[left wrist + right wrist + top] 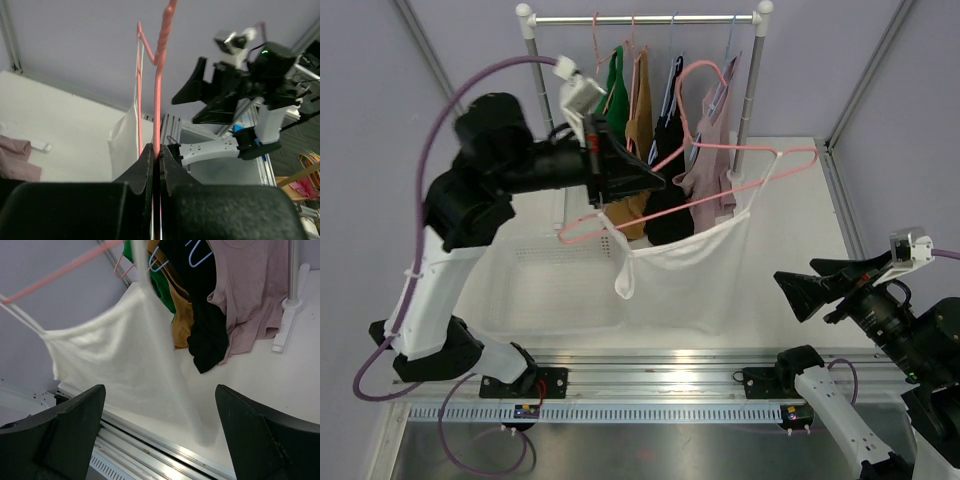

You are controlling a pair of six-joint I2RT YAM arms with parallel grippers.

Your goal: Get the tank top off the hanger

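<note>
A white tank top (685,270) hangs from a pink wire hanger (740,178) held in the air in front of the rack. My left gripper (655,183) is shut on the hanger's wire; in the left wrist view the pink wire (158,100) runs up from between the closed jaws. My right gripper (798,292) is open and empty, to the right of the tank top's lower hem and apart from it. In the right wrist view the tank top (120,355) hangs ahead of the wide-open fingers (75,430).
A clothes rack (645,18) at the back holds green, brown, black and mauve garments (710,165) on hangers. A translucent bin (545,285) sits on the table under my left arm. A metal rail (660,375) runs along the near edge.
</note>
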